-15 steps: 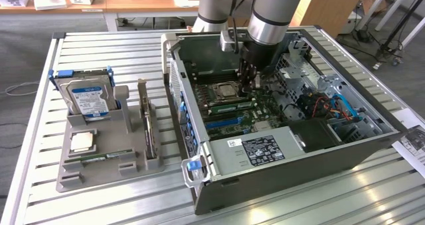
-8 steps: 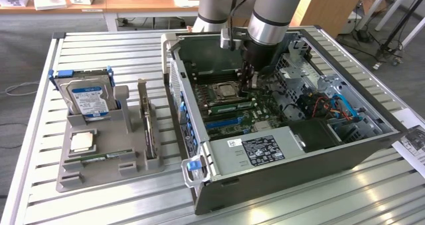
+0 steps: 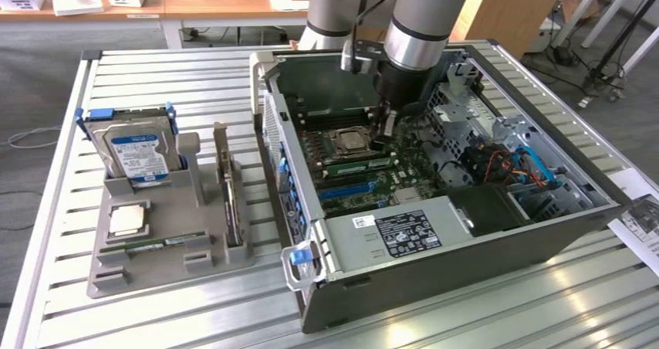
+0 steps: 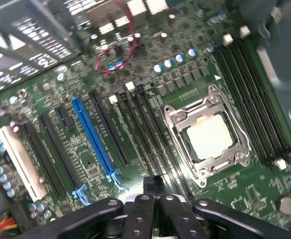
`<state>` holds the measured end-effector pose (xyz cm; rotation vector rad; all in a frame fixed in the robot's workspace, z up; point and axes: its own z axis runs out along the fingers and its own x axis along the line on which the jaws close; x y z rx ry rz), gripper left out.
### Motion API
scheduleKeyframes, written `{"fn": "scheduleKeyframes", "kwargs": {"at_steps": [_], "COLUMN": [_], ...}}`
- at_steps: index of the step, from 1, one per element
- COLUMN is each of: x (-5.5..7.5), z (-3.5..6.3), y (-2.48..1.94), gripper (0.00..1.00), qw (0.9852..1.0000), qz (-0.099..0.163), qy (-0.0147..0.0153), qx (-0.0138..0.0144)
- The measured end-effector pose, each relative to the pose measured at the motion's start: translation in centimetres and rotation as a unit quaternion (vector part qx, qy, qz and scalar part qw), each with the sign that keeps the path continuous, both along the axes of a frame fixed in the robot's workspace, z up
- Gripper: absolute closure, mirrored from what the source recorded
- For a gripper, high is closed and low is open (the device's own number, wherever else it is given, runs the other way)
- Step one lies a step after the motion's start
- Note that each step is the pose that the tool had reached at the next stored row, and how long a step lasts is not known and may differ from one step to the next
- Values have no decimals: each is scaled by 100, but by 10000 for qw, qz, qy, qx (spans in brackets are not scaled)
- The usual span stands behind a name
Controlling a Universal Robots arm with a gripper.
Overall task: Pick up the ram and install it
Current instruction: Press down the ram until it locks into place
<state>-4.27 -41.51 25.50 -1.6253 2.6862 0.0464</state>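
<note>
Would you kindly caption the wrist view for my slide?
Shut gripper poised over the motherboard memory slots beside the processor.

The robot arm [image 3: 417,25] stands nearly upright, its silver and grey wrist pointing straight down. The black gripper [image 3: 386,133] hangs below it with its jaws drawn fully together (the dark linkage bars fold inward in the wrist view), fingers [image 4: 152,185] meeting at the tip.
</note>
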Motion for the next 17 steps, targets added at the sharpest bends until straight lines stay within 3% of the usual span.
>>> {"fn": "scheduleKeyframes", "kwargs": {"at_steps": [4,8,13,17], "x": [0,0,0,0], "z": [-3,-5,-9,-11], "y": [0,0,0,0], "gripper": [89,89,89,89], "qw": [9993,9974,9930,9880], "qz": [-365,-724,-1179,-1544], "qy": [0,0,0,0], "qx": [0,0,0,0]}}
